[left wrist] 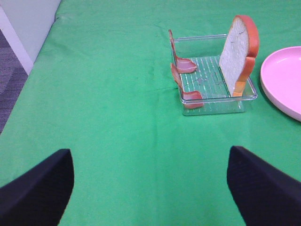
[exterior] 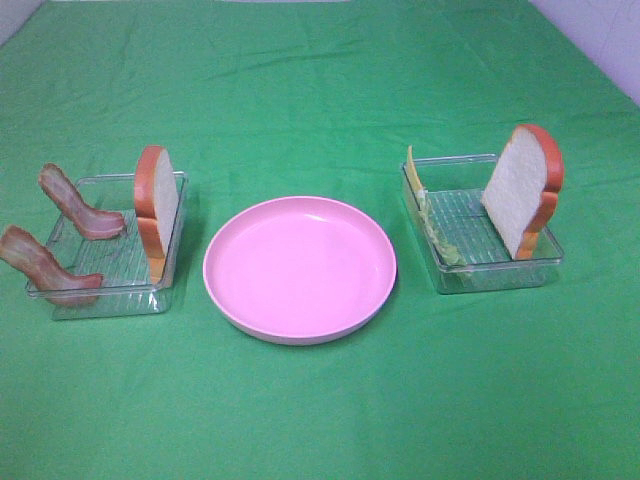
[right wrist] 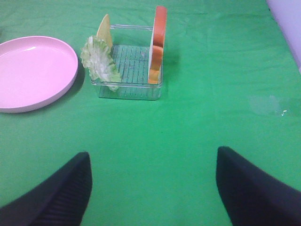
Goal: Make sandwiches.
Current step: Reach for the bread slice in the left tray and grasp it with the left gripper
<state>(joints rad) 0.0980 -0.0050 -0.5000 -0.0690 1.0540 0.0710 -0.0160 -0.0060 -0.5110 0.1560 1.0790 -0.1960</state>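
No sandwiches are assembled; the parts stand in two clear trays. In the left tray (exterior: 60,295) a bread slice (exterior: 155,205) leans upright against the right wall and two bacon strips (exterior: 75,205) stand at the left. The right tray (exterior: 500,275) holds a second bread slice (exterior: 522,190), a yellow cheese slice (exterior: 413,170) and lettuce (exterior: 440,240). My left gripper (left wrist: 150,188) is open, well back from its tray (left wrist: 214,106). The right gripper (right wrist: 153,188) is open too, short of its tray (right wrist: 129,92). Neither arm shows in the high view.
An empty pink plate (exterior: 300,268) sits between the trays on the green cloth. The plate's rim (left wrist: 282,75) shows in the left wrist view and the plate (right wrist: 35,70) in the right one. The table's left edge and floor (left wrist: 14,70) are visible.
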